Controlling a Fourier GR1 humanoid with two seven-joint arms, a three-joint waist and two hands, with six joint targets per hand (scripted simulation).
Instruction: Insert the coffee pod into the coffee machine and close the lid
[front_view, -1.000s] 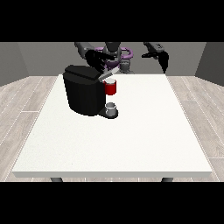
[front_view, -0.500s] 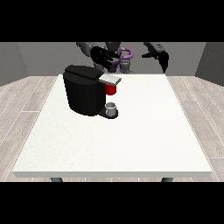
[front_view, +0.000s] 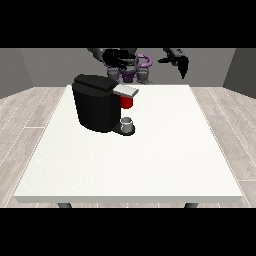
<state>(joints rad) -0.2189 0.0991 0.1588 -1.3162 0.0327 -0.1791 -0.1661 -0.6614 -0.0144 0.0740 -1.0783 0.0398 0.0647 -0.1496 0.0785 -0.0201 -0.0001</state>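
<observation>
A: Start with the robot hand at the view's left (front_view: 119, 58). What is it doing?

B: It hangs above and just behind the coffee machine (front_view: 97, 106), over the far edge of the bench (front_view: 150, 160). It shows as a dark shape against the robot's body, so I cannot tell whether it is wide, narrow or holding anything.

A: And the robot hand at the view's right (front_view: 178, 60)?

B: Raised near the far right of the bench, well apart from the machine. Its fingers seem to point downward, but whether they are spread or curled I cannot tell either.

A: Where is the coffee pod?

B: I cannot plainly pick it out. There is a grey thing (front_view: 128, 123) on the machine's base, under the spout; it may be a cup or part of the machine. A red thing at the machine (front_view: 126, 101) sits just below the grey lid (front_view: 125, 90).

A: How does the lid stand?

B: It looks laid down, nearly level across the machine's front top.

A: So which step is in hand?

B: Judging by that, probably the closing step, at or near its end.

A: What does the next move call for?

B: If the lid is not fully seated, a short press down from the robot hand at the view's left, then lifting it away without knocking the machine.
</observation>
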